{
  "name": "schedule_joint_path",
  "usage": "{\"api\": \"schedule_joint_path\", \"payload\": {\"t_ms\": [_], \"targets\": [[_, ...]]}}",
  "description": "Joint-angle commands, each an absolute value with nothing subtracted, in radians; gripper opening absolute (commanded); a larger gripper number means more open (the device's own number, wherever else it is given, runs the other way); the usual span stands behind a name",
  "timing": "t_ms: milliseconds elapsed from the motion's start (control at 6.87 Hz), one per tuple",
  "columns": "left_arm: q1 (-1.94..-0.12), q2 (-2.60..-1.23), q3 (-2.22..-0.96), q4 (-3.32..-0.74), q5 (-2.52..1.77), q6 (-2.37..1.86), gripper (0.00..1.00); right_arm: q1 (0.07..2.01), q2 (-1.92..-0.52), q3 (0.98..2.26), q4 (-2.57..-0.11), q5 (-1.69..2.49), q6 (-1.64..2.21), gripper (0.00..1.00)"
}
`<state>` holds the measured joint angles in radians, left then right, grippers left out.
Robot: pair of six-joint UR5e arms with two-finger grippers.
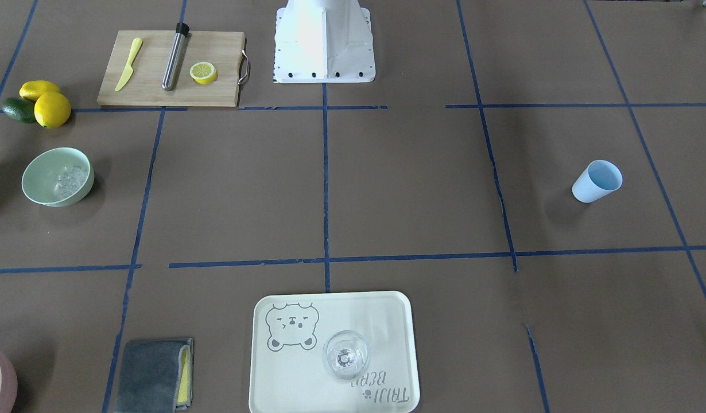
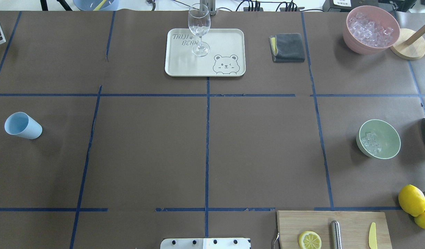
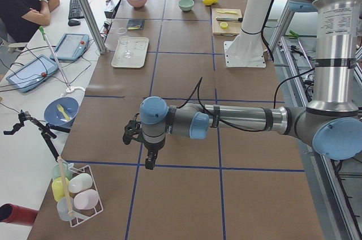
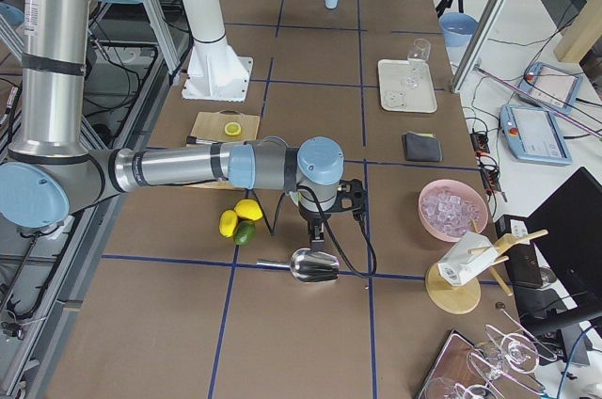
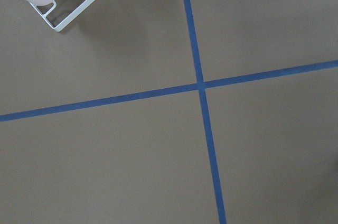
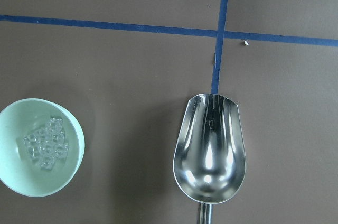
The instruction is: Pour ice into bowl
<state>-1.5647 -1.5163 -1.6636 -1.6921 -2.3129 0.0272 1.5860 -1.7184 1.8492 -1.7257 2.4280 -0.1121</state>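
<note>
Left end effector [image 3: 148, 165]: opening cannot be told | right end effector [image 4: 317, 234]: likewise, above shiny empty steel scoop [image 4: 315, 267] | round pale mint-green matte bowl [image 6: 66, 174]: small clear ice cubes [image 6: 46, 142] inside | scoop on brown table [image 6: 132, 76] just beside bowl | step: pour looks done; next, likely retreat.

Both arms look alike from here: smooth silver-grey tubes joined by rounded housings with pale blue end caps [image 3: 154, 110]. On the left arm [image 3: 237, 118] a black cable [image 3: 195, 95] loops along the forearm toward the wrist just behind the jaws. The right arm [image 4: 179, 168] trails a similar black loop [image 4: 365, 244]. Fine printed labelling [image 3: 337, 22] bands one upright link. The white pedestal [image 1: 324, 40] has dark screws [image 1: 314, 74] along its foot.
</note>
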Motion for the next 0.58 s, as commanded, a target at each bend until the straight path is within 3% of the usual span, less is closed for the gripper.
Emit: {"api": "schedule_joint_path", "payload": {"t_ms": [0, 437], "targets": [[-1.565, -1.511, -1.667, -1.69, -2.313, 0.025, 1.0, 1.594, -1.718, 1.838, -1.726, 2.448, -0.113, 1.0], [-1.565, -1.513, -1.667, -1.692, -2.313, 0.025, 1.0, 1.594, -1.71, 1.688, -1.527, 2.445, -0.107, 1.0]]}}
